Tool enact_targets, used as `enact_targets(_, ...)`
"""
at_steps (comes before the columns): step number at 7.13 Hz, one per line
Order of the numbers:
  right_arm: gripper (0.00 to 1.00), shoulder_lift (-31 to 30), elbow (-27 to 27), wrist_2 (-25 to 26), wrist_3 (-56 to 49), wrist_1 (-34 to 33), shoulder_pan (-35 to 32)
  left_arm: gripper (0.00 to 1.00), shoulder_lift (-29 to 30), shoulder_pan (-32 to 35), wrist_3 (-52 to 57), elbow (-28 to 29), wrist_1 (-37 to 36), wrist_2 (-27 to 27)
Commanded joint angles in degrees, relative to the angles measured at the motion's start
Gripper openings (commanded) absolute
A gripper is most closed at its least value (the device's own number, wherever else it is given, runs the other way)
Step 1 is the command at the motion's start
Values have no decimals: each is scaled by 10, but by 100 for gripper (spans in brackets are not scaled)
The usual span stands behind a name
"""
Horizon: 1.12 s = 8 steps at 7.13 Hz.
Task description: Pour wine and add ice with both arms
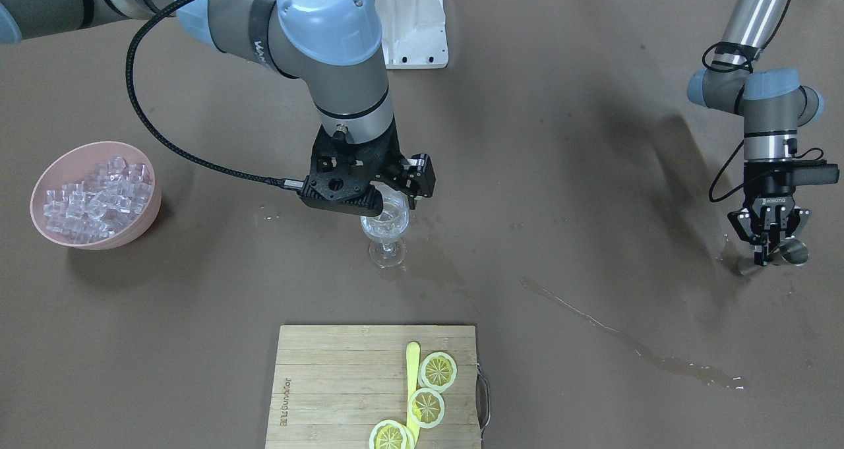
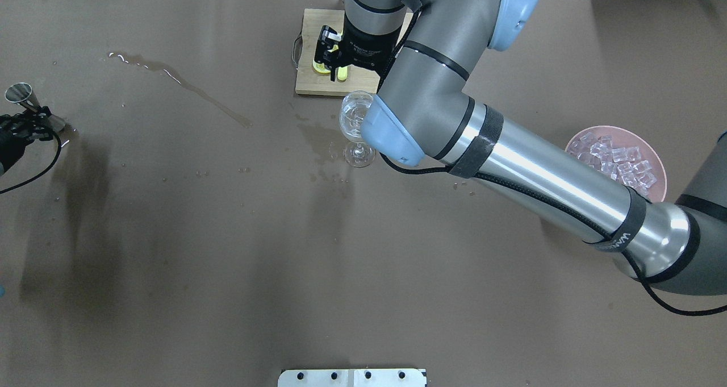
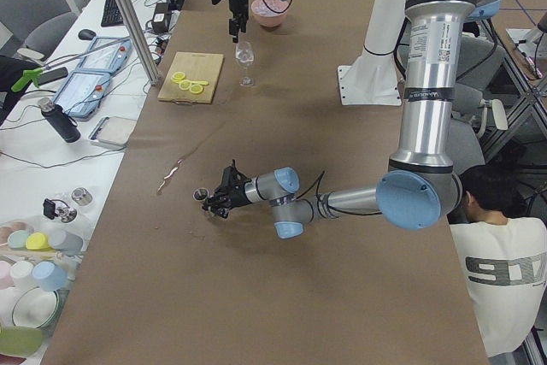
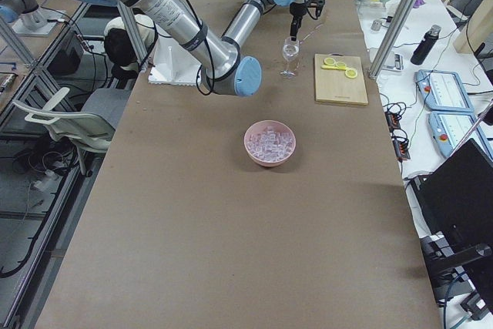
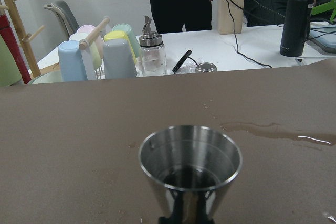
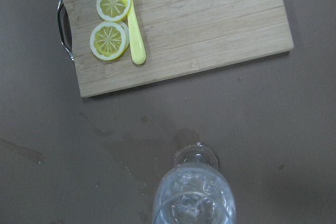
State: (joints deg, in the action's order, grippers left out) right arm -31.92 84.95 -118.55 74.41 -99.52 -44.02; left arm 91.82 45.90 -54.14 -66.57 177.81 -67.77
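The left tool (image 1: 767, 250) clamped a steel jigger (image 5: 190, 167). Below the right tool (image 3: 232, 32) stood a wine glass (image 1: 388, 237) holding ice (image 6: 191, 203). That tool's jaws were apart.

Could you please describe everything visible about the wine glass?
The wine glass is clear and stemmed with a round foot. It stands upright on a wet patch of the brown table, apart from the cutting board. Its bowl holds a little clear liquid and what look like ice cubes. The right hand hangs just above its rim; contact cannot be told.
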Motion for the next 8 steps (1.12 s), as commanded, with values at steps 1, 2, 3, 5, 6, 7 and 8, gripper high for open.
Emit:
enact_targets(1,99,-13,6,-12,-51,-16,-38,0,-1,-4,0,5,0,0)
enact_targets(2,99,-31,11,-14,-89,-25,-54,0,-1,-4,2,2,0,-2)
enact_targets(3,99,-62,21,-24,-141,-24,-78,4,-1,-4,4,-1,0,-5)
enact_targets(5,99,-124,39,-75,-243,-24,-144,33,-1,-4,6,-1,-1,-8)
enact_targets(6,99,-150,40,-81,-292,-24,-167,45,-1,-4,6,0,-1,-7)
enact_targets(7,99,-184,40,-88,-361,-21,-199,50,-1,-4,6,0,-1,-8)
enact_targets(8,99,-223,41,-105,-435,-19,-239,56,-2,-4,6,0,-1,-8)
